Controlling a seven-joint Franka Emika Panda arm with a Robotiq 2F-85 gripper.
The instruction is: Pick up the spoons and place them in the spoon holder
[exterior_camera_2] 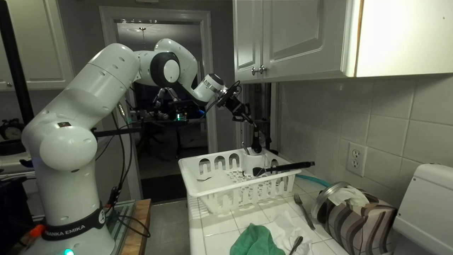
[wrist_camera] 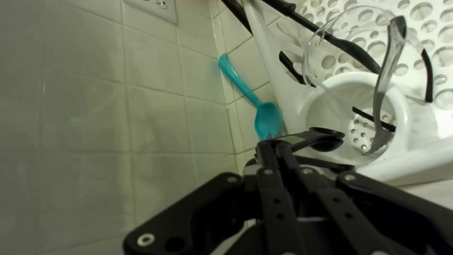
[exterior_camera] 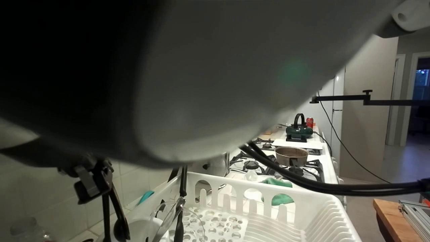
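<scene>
Only my wrist view lets me look down into the white spoon holder (wrist_camera: 325,113), with its perforated floor and a metal utensil (wrist_camera: 387,71) leaning inside. It also gives me most of the teal utensil (wrist_camera: 240,83) lying between the rack and the tiled wall (wrist_camera: 155,124). In an exterior view the arm (exterior_camera: 215,84) blots out much of the upper part, yet past it I get the stove (exterior_camera: 252,164), a pan (exterior_camera: 291,157) and a green kettle (exterior_camera: 299,131), which my wrist view leaves out.

The white-tiled counter (exterior_camera_2: 216,226) carries the dish rack (exterior_camera_2: 219,200), with a long black-handled utensil (exterior_camera_2: 290,166) across it. A fork (exterior_camera_2: 303,210) and a green cloth (exterior_camera_2: 256,242) lie outside the rack; cabinets (exterior_camera_2: 300,32) hang above, and a doorway (exterior_camera_2: 205,71) stands behind the arm.

My end effector (wrist_camera: 274,143) is pinched almost together on the handles of the black spoons (wrist_camera: 313,137), two dark bowl ends overlapping. In both exterior views they hang from the tips, bowls down, long axis close to upright. In an exterior view the black spoons (exterior_camera_2: 256,140) overlap the holder's mouth; I can't tell whether they're over it or just behind. Across my wrist view they point right, towards the opening.
</scene>
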